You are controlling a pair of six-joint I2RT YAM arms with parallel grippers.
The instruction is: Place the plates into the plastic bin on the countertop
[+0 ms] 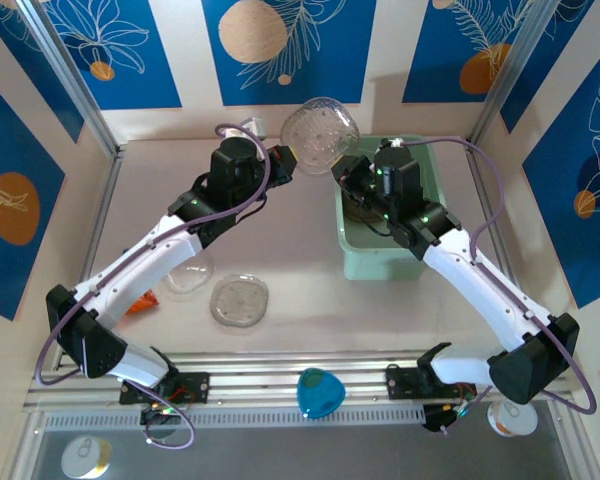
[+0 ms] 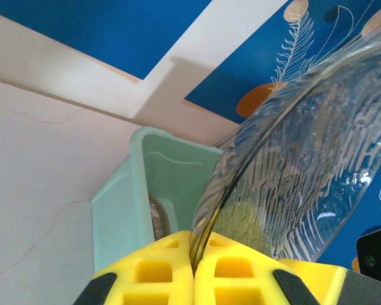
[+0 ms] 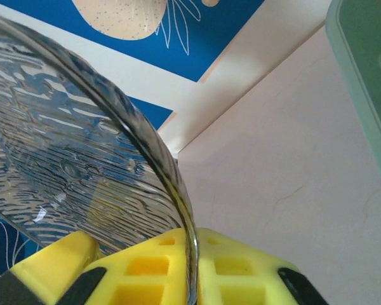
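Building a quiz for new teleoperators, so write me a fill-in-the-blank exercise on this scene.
1. The left end effector and right end effector are both shut on one raised, clear ____.
2. The plastic bin is pale ____.
3. On the countertop, left of the bin, lie ____ plates.
4. The packet under the left arm is ____.

Missing words: plate; green; two; orange.

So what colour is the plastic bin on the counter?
The bin is pale mint green, clearest in the top external view.
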